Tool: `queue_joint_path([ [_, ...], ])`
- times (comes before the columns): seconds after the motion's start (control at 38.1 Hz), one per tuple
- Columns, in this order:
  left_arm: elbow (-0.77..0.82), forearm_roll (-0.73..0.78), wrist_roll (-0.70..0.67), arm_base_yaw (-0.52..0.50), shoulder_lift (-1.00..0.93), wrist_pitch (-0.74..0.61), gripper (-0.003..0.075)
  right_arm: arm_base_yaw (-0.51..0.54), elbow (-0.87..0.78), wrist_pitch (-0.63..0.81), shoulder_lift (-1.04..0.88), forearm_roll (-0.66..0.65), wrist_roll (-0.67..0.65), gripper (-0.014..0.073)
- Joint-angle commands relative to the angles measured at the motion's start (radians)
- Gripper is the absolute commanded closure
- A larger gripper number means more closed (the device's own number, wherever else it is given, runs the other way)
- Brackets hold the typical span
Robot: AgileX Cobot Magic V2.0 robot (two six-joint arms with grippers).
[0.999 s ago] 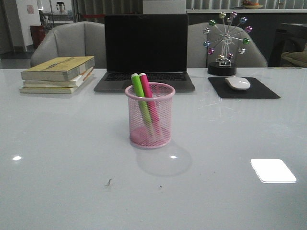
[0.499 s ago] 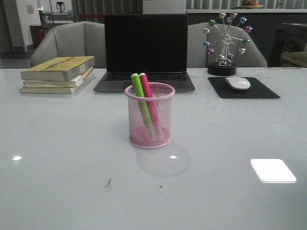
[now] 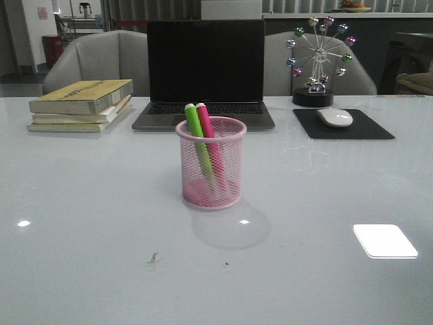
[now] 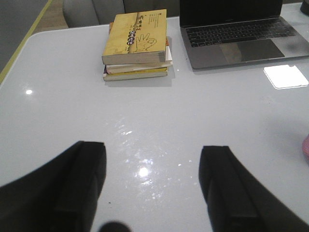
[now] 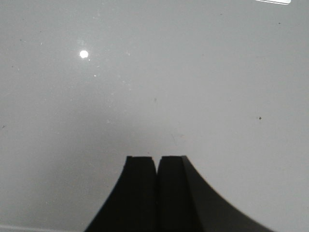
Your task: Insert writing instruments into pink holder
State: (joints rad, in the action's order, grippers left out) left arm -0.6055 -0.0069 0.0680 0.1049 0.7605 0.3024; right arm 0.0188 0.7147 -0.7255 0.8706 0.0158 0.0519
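Observation:
The pink holder (image 3: 212,164), a pale pink mesh cup, stands upright mid-table in the front view. Both writing instruments lean inside it, the lime green marker (image 3: 197,139) beside the bright pink marker (image 3: 209,135), their pale ends poking above the rim. Neither arm shows in the front view. My left gripper (image 4: 153,151) hovers open over bare white table, nothing between its dark fingers. A sliver of the pink holder (image 4: 306,147) shows at that view's edge. My right gripper (image 5: 157,159) is shut, fingers pressed together with nothing in them, above bare table.
A stack of yellow books (image 3: 82,105) lies at the back left, also seen as books (image 4: 136,44) from the left wrist. A dark laptop (image 3: 205,71) stands behind the cup. At the back right are a mouse (image 3: 335,117) on a black pad (image 3: 344,126) and a Ferris-wheel ornament (image 3: 316,59).

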Motion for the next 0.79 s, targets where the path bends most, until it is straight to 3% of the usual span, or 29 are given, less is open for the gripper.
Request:
queue_joint_path([
  [0.0,-0.030,-0.010,-0.001,-0.003,-0.006,-0.089,0.0255,0.008,0.029,0.064,-0.010,0.008,0.008,0.0554],
  [0.76,-0.030,-0.010,-0.001,-0.003,-0.006,-0.089,0.0255,0.001,0.029,0.010,-0.045,0.024,0.008,0.0554],
])
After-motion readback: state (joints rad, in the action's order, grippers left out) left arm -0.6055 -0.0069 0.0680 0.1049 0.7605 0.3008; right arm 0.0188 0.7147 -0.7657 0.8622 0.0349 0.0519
